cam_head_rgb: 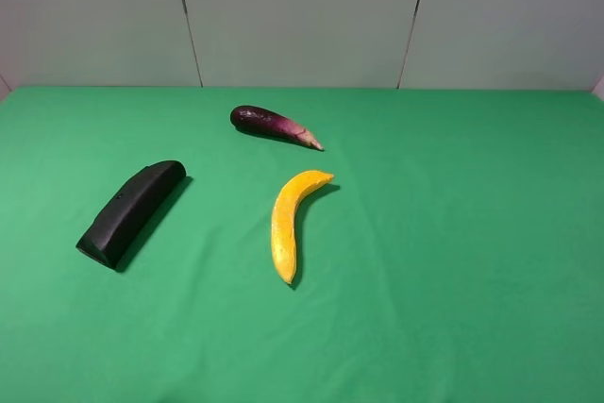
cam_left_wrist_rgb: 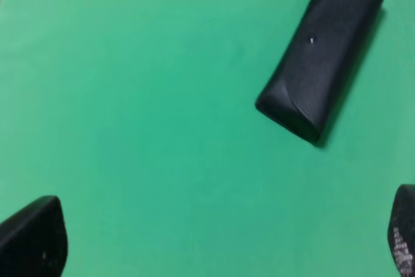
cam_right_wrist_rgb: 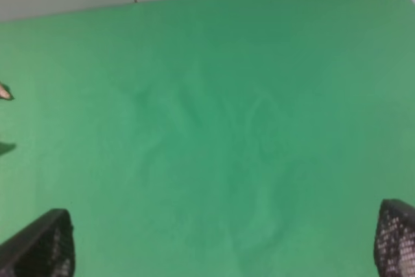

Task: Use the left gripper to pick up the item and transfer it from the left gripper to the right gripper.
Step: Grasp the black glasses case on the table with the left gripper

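Observation:
The item, a matte black elongated case (cam_head_rgb: 131,212), lies on the green cloth at the left of the exterior high view. It also shows in the left wrist view (cam_left_wrist_rgb: 321,60), lying flat with a small stud on its flap. My left gripper (cam_left_wrist_rgb: 220,241) is open, its fingertips (cam_left_wrist_rgb: 35,238) far apart and well short of the case, holding nothing. My right gripper (cam_right_wrist_rgb: 224,241) is open over bare green cloth, holding nothing. Neither arm shows in the exterior high view.
A yellow banana (cam_head_rgb: 288,222) lies near the middle of the green table (cam_head_rgb: 453,261). A purple eggplant (cam_head_rgb: 272,125) lies behind it. A pale panelled wall (cam_head_rgb: 302,16) stands at the table's far edge.

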Robot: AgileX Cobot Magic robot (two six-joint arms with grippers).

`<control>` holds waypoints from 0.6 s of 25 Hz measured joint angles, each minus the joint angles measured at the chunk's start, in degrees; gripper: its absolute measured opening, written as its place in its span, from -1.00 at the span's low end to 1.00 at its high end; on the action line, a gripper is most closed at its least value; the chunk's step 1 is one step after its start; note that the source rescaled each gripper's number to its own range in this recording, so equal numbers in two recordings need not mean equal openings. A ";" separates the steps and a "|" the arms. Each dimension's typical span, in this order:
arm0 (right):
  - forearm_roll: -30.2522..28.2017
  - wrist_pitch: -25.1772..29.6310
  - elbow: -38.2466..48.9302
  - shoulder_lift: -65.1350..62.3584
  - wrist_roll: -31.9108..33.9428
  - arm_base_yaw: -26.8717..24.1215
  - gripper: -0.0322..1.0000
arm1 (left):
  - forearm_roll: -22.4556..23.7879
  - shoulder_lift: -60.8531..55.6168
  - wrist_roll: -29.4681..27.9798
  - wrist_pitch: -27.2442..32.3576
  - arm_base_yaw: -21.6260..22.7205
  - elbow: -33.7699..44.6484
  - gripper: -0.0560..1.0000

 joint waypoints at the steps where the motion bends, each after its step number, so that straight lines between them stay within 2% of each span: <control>1: 0.00 0.00 0.00 0.00 0.00 0.00 1.00 | -0.26 1.59 0.00 -0.11 0.00 -0.13 1.00; 7: 0.00 0.00 0.00 0.00 0.00 0.00 1.00 | -0.49 14.34 0.06 -1.60 -2.98 -0.25 1.00; 15: 0.00 0.00 0.00 0.00 0.00 0.00 1.00 | -0.66 32.48 0.12 -9.39 -8.25 -0.25 1.00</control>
